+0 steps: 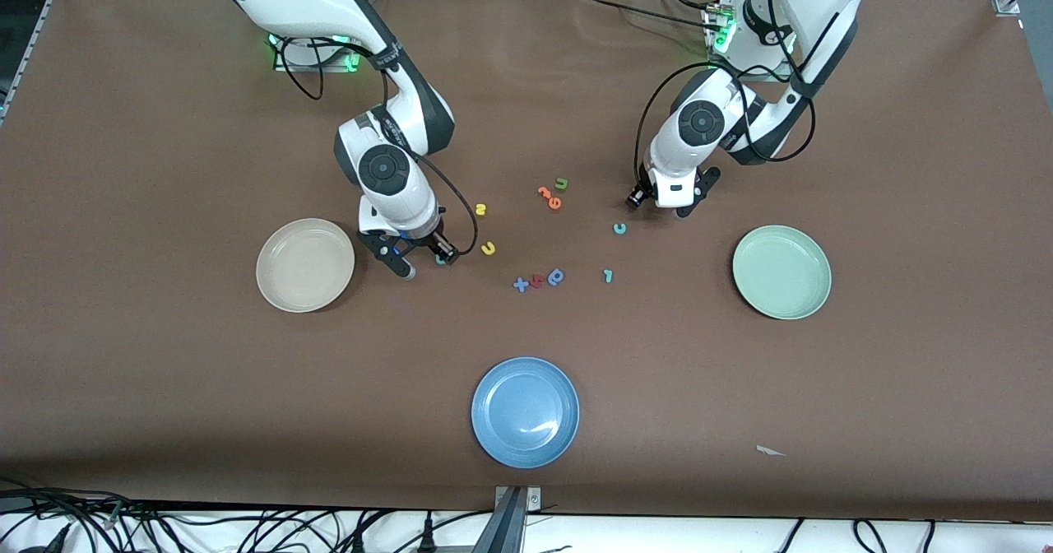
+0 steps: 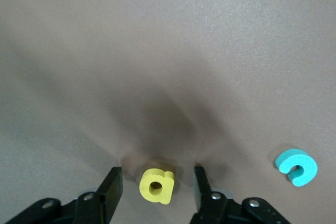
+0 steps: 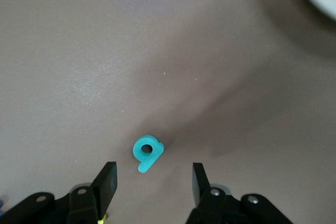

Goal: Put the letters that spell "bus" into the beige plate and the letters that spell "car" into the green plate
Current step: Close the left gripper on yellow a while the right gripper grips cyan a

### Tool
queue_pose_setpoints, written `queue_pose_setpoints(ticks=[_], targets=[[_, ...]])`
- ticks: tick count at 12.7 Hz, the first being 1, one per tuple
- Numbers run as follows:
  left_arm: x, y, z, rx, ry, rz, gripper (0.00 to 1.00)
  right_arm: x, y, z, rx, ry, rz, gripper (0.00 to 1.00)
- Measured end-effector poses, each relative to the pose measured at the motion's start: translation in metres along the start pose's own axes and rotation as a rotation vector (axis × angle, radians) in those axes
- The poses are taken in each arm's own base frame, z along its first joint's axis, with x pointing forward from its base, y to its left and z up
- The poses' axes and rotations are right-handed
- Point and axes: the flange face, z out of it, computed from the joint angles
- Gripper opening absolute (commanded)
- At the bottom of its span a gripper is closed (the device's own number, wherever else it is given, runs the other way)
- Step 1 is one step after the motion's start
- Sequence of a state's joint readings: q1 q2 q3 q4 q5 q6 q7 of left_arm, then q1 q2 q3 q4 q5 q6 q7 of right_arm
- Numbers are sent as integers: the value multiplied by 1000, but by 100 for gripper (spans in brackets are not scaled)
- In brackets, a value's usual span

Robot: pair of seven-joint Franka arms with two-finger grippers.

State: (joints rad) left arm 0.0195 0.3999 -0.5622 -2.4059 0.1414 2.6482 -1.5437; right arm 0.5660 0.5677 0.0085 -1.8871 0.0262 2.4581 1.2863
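Observation:
My left gripper [image 2: 156, 178] is down at the table, open around the yellow "a" [image 2: 156, 185], with a gap on each side. The teal "c" [image 2: 296, 167] lies beside it [image 1: 619, 228]. My right gripper [image 3: 152, 174] stands open low over the table, and the teal "b" [image 3: 146, 151] lies just past its fingertips. In the front view that gripper [image 1: 422, 263] is beside the beige plate [image 1: 305, 264]. The yellow "s" [image 1: 481, 208] and yellow "u" [image 1: 488, 248] lie near it. The teal "r" [image 1: 608, 275] lies nearer the camera than the "c". The green plate [image 1: 781, 271] holds nothing.
Orange letters [image 1: 549, 197] and a green "u" [image 1: 561, 183] lie mid-table. A blue "x" [image 1: 521, 284], a red letter [image 1: 536, 280] and a blue "a" [image 1: 556, 276] sit in a row. A blue plate [image 1: 525, 411] stands near the front edge.

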Motion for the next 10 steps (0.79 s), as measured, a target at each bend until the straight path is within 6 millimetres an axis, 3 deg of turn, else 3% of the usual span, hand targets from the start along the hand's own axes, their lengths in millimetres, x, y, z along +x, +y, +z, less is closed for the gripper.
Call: queue_pose_setpoints(ticks=[3,7,8,10], targets=[[0,1,0,-4,0,1,45,2,0,10,6,4,9,65],[-2,3,-2,-15,1,4,15,3,1,23,15,8,11,56],[-2,3,-2,-15,1,4,7,3,1,26,14,8,12,51],[-2,3,-2,-16,1,4,1,3,2,29,12,7,12,32]])
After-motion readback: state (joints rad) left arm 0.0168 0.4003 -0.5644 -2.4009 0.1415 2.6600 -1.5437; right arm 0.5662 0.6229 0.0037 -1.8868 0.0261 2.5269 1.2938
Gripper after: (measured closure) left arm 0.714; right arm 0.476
